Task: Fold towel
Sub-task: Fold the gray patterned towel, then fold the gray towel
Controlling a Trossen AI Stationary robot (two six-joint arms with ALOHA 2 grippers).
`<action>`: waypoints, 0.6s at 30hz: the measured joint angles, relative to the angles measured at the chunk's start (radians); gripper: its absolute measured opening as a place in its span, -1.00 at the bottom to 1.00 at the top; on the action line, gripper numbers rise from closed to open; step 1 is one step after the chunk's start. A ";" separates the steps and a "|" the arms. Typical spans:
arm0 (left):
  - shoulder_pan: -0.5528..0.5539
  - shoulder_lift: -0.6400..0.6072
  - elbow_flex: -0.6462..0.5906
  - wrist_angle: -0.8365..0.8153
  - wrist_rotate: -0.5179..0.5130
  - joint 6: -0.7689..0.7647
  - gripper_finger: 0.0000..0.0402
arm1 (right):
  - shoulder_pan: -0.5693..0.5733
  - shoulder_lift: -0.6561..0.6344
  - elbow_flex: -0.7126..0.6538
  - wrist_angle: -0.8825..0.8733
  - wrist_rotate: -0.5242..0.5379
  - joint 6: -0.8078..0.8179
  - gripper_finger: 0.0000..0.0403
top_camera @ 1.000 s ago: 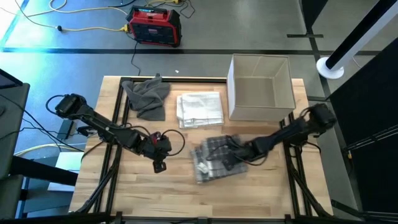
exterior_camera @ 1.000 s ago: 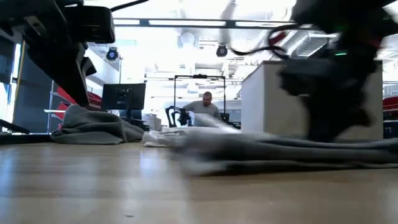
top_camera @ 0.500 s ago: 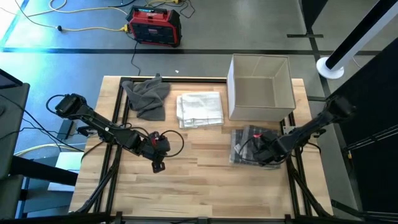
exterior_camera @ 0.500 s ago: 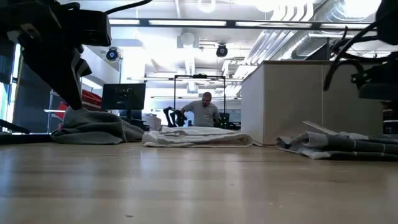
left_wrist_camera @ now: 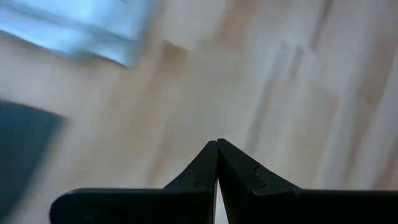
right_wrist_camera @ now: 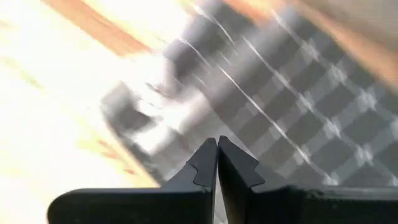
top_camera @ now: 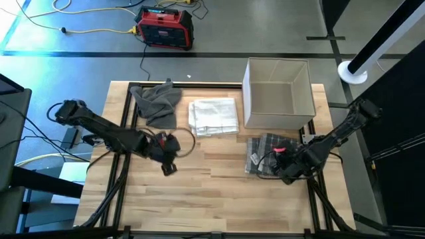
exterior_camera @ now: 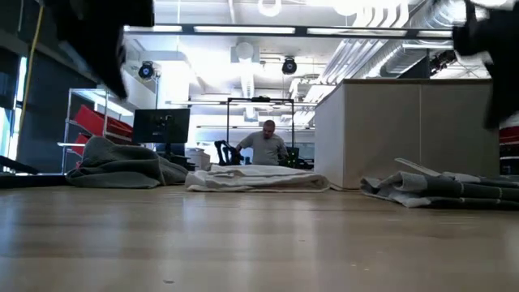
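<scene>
A folded grey plaid towel (top_camera: 267, 153) lies flat on the wooden table at the right, just in front of the box; the low view shows it (exterior_camera: 442, 190) resting on the table top. My right gripper (top_camera: 283, 174) (right_wrist_camera: 217, 139) is shut and hangs above the towel's near edge (right_wrist_camera: 292, 106), with nothing between its fingers. Left of the table's middle, my left gripper (top_camera: 167, 166) (left_wrist_camera: 217, 142) is shut over bare wood and holds nothing.
A folded white towel (top_camera: 213, 117) and a crumpled grey towel (top_camera: 157, 103) lie at the back of the table. An open beige box (top_camera: 279, 93) stands at the back right. A person shows in the room beyond (exterior_camera: 268, 144).
My right gripper has slid the plaid towel from the table's middle toward the right edge, left it lying in front of the box, and then risen off it toward the near edge. My left gripper has risen a little.
</scene>
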 joint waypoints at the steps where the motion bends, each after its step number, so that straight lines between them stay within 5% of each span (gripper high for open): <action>1: 0.043 -0.029 0.030 -0.042 -0.008 0.032 -1.00 | 0.000 0.000 0.026 0.000 0.024 -0.043 -1.00; 10: 0.649 -0.116 0.068 -0.107 0.191 0.326 -0.93 | -0.047 0.002 0.102 0.031 0.065 -0.203 -1.00; 14: 0.887 -0.047 0.067 -0.097 0.391 0.387 -0.74 | -0.055 0.002 0.099 0.081 0.078 -0.230 -1.00; 18: 1.046 0.064 0.067 -0.109 0.395 0.430 -0.50 | -0.055 0.002 0.099 0.144 0.121 -0.268 -1.00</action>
